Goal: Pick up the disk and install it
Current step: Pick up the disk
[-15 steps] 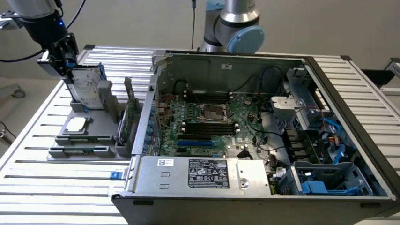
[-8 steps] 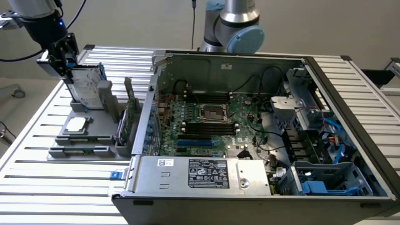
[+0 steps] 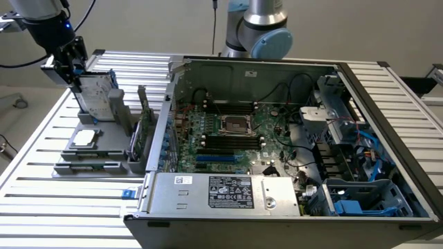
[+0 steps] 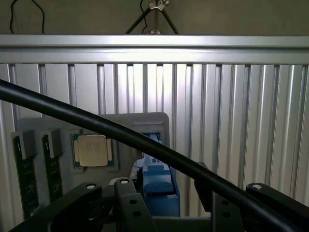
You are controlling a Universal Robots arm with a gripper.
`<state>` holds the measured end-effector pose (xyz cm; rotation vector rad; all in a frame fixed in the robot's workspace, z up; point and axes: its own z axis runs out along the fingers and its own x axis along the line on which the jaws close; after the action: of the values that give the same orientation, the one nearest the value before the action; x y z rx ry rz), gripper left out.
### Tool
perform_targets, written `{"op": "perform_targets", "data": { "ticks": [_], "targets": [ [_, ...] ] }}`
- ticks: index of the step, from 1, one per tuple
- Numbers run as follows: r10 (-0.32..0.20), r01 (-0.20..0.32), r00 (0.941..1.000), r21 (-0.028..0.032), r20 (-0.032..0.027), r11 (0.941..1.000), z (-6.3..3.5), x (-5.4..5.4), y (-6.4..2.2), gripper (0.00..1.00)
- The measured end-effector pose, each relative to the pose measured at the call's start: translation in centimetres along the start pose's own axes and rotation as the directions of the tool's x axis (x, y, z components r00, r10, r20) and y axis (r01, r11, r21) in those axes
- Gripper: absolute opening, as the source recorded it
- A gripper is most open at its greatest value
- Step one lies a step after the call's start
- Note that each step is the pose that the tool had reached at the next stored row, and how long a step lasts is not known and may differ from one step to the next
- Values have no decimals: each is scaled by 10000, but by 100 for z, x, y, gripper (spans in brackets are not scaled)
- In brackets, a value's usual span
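Observation:
The disk (image 3: pixel 97 97) stands upright on edge in a slot of the grey parts holder (image 3: pixel 90 155) at the exterior view's left, outside the computer case. In the wrist view I look down on its blue carrier (image 4: pixel 158 181). My gripper (image 3: pixel 72 72) hangs right at the disk's upper end. The jaws stand open on either side of the blue carrier. One fingertip (image 4: pixel 203 176) shows a strip of table between it and the carrier. A black cable (image 4: pixel 96 121) crosses the wrist view in front of the disk.
The open computer case (image 3: pixel 277 145) lies at the exterior view's right, with blue drive bays (image 3: pixel 367 199) at its near right corner. The holder also carries a square silver chip (image 4: pixel 92 150), memory sticks (image 4: pixel 24 169) and an upright green card (image 3: pixel 142 132). All rest on a slatted aluminium table (image 3: pixel 41 207).

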<state>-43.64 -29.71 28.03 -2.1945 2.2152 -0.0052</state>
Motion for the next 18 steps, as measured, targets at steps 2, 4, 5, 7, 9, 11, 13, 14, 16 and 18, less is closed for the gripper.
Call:
{"op": "perform_targets", "data": {
  "ticks": [2, 4, 5, 7, 9, 11, 13, 14, 16, 18],
  "targets": [
    [0, 0, 10000, -1, -3, 10000, 0, 0, 0, 56],
    [0, 0, 10000, -6, -5, 10000, 0, -1, 0, 56],
    [1, -1, 10000, -14, -4, 10000, 0, -1, 0, 56],
    [3, -3, 10000, -43, -9, 10000, 1, -2, 0, 56],
    [2, -2, 10000, -86, -25, 10000, 0, -1, 0, 56],
    [1, -2, 10000, -109, -46, 9999, -2, -1, 0, 56],
    [0, 0, 10000, -116, -58, 9999, -7, 0, 0, 56],
    [1, -1, 10000, -117, -62, 9999, -9, -1, 0, 56],
    [0, -1, 10000, -118, -76, 9999, -10, -1, 0, 56],
    [0, -2, 10000, -129, -99, 9999, -11, -1, 0, 56]
  ]
}}
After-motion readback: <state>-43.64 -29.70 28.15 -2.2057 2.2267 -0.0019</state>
